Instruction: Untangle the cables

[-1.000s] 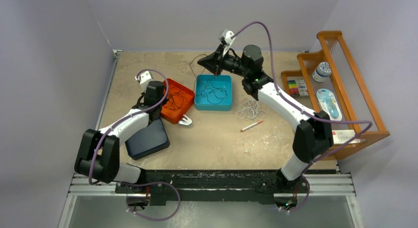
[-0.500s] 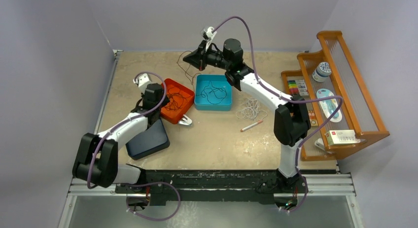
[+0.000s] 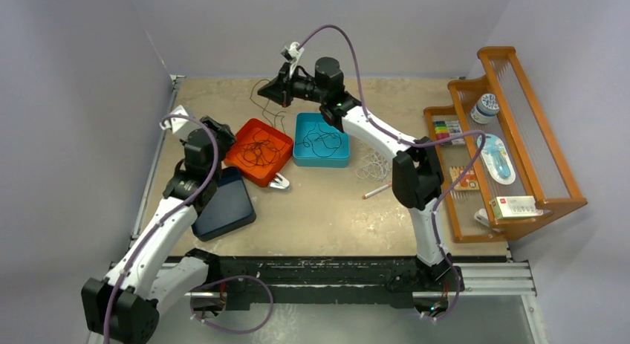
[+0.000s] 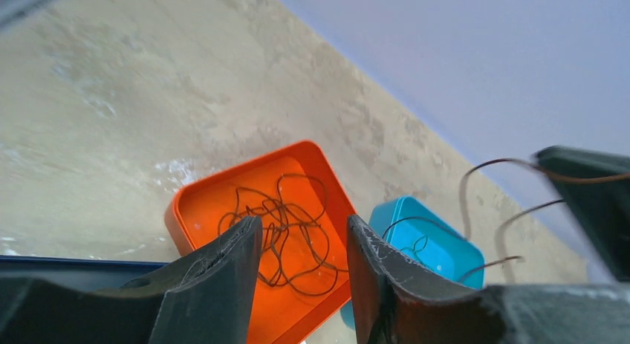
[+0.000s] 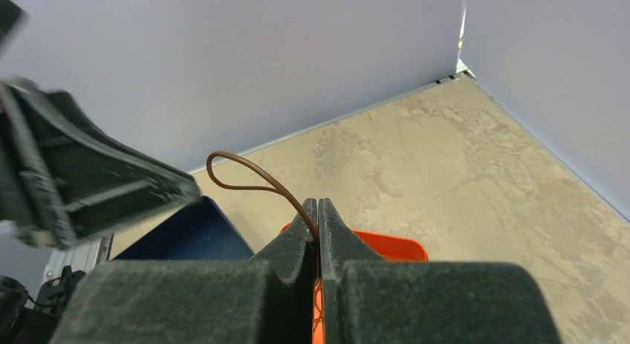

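Observation:
My right gripper [image 3: 279,96] is shut on a dark brown cable [image 3: 258,91] and holds it up above the table's far side, behind the orange tray [image 3: 239,140]. In the right wrist view the cable [image 5: 252,182] arches out from between the closed fingertips [image 5: 318,207]. A dark brown cable bundle [image 3: 258,148] lies in the orange tray. A black cable [image 3: 322,140] lies in the teal tray [image 3: 300,157]. A whitish cable bundle [image 3: 375,166] lies on the table. My left gripper [image 3: 221,130] is open and empty, raised left of the orange tray; its fingers [image 4: 239,244] frame the bundle [image 4: 282,214].
A dark blue tray [image 3: 223,210] lies front left, beside my left arm. A metal clip [image 3: 278,183] sits at the orange tray's near corner. A white-and-orange pen [image 3: 379,189] lies near the whitish bundle. A wooden rack [image 3: 520,136] with small items stands at the right edge.
My right gripper has carried the brown cable left, from over the teal tray to behind the orange tray. My left gripper has drawn back left and up from the orange tray.

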Tool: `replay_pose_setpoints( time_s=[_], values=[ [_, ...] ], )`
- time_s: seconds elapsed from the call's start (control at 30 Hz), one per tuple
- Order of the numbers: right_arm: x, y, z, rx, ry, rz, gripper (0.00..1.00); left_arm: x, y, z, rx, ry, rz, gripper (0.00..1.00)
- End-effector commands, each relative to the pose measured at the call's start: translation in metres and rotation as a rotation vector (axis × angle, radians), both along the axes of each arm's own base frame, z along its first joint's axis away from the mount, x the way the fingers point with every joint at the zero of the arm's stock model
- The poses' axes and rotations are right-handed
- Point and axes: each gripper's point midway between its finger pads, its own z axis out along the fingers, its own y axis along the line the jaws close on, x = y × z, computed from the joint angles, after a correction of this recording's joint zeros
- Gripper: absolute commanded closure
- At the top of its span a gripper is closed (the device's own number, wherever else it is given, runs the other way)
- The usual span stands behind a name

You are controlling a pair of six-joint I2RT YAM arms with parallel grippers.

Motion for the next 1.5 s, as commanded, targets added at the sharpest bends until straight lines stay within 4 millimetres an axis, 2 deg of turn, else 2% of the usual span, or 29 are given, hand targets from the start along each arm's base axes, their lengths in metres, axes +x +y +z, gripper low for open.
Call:
replay_pose_setpoints(
  time_s=[0.0, 0.17, 0.3, 0.5, 0.7, 0.87, 1.2, 1.47],
  values=[
    [-0.006, 0.021, 0.019, 0.022, -0.036, 0.037, 1.0, -0.023, 0.034, 0.058, 0.071, -0.081, 0.119, 0.55],
    [0.003, 0.044, -0.014, -0.045, -0.017, 0.018, 1.0, -0.053, 0.06, 0.1, 0.166, -0.139, 0.193, 0.55],
    [0.007, 0.064, -0.046, -0.097, 0.003, 0.018, 1.0, -0.068, 0.076, 0.113, 0.224, -0.161, 0.245, 0.54],
    [0.011, 0.081, -0.093, -0.162, 0.043, 0.007, 1.0, -0.068, 0.079, 0.104, 0.265, -0.126, 0.26, 0.54],
    [0.021, 0.078, -0.139, -0.24, 0.088, -0.046, 1.0, -0.063, 0.077, 0.095, 0.274, -0.11, 0.248, 0.55],
    [0.025, 0.075, -0.169, -0.303, 0.1, -0.084, 1.0, -0.06, 0.074, 0.089, 0.278, -0.098, 0.235, 0.54],
    [0.027, 0.068, -0.214, -0.451, 0.085, -0.168, 0.98, -0.056, 0.072, 0.085, 0.28, -0.089, 0.223, 0.54],
    [0.03, 0.057, -0.232, -0.517, 0.102, -0.22, 0.94, -0.055, 0.071, 0.083, 0.282, -0.083, 0.219, 0.55]
  ],
)
